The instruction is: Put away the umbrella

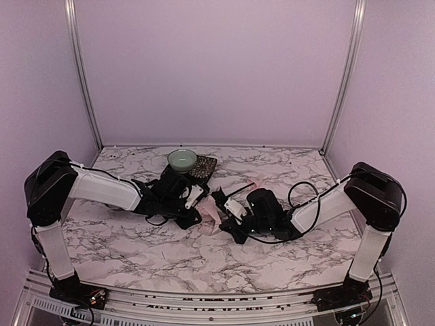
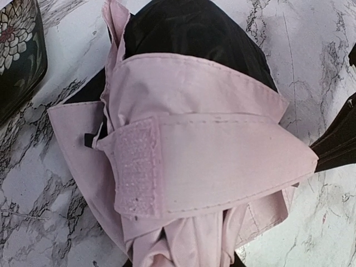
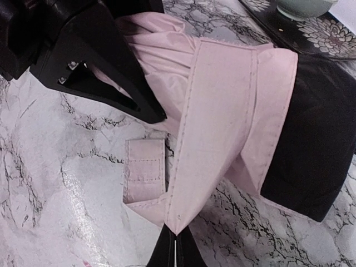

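No lettering can be read in any of the three views. No labels, brands, numbers or signs either.

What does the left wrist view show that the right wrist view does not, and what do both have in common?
Only the left wrist view: the rough fastener patch on the strap.
Only the right wrist view: the pale green bowl, and the left end effector clamped on the umbrella.
Both: the pink umbrella with its black lining, the strap wrapped around it, the right end effector at the strap's tip, the flowered tray and the marble table.
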Robot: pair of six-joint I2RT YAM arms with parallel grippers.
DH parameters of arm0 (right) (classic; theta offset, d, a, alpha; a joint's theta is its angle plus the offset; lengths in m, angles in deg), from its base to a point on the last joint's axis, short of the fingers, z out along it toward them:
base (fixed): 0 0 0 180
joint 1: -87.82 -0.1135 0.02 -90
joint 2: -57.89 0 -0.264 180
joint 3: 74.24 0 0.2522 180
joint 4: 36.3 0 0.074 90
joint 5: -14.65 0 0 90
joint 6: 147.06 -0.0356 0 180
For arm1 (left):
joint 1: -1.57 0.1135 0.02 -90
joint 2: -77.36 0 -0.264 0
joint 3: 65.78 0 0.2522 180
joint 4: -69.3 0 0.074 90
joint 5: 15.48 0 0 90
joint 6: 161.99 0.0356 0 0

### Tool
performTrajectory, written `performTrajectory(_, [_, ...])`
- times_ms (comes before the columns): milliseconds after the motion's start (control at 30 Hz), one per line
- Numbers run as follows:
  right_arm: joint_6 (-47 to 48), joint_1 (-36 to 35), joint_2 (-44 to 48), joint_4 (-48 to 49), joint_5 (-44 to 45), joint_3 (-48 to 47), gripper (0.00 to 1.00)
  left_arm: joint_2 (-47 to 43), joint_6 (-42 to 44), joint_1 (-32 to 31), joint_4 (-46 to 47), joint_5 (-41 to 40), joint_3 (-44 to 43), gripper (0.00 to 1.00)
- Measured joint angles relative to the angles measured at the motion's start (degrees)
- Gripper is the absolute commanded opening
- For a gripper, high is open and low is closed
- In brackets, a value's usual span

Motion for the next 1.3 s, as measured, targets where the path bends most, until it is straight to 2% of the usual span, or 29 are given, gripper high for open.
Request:
performTrajectory(133, [0.0,0.2,0.0,1.8,-1.4,0.0,0.07,-1.6,0.8,-1.4,-2.7,-3.7,-0.6,0.00])
performTrajectory(333, [-0.6,0.2,0.0,3.8,1.5,0.0,0.22,-2.0,1.8,-2.6,-5.8,-10.5,-3.0,0.00])
performTrajectory(533, [-0.7,0.3,0.1,7.4,1.4,0.6,0.27,-2.4,7.2,-4.5,-7.3,-16.5,-4.2,0.00])
performTrajectory(700, [-1.2,1.2,2.3,11.5,-0.9,5.1,0.38,-2.6,10.1,-5.8,-7.6,-18.0,-4.2,0.00])
performTrajectory(833, [-2.1,1.8,2.5,15.2,-4.6,6.6,0.40,-3.2,11.2,-5.8,-7.6,-18.0,-3.8,0.00])
performTrajectory(1000, [-5.8,1.9,-2.1,21.9,-9.0,4.7,0.45,-4.2,11.4,-5.8,-7.5,-18.0,-3.6,0.00])
performTrajectory(1133, [-10.2,1.9,-6.3,26.0,-9.5,3.3,0.50,-4.2,11.5,-5.8,-7.4,-18.0,-3.4,0.00])
performTrajectory(1300, [-14.4,1.9,-9.0,29.0,-9.2,2.6,0.53,-4.2,11.4,-5.8,-7.3,-17.9,-3.2,0.00])
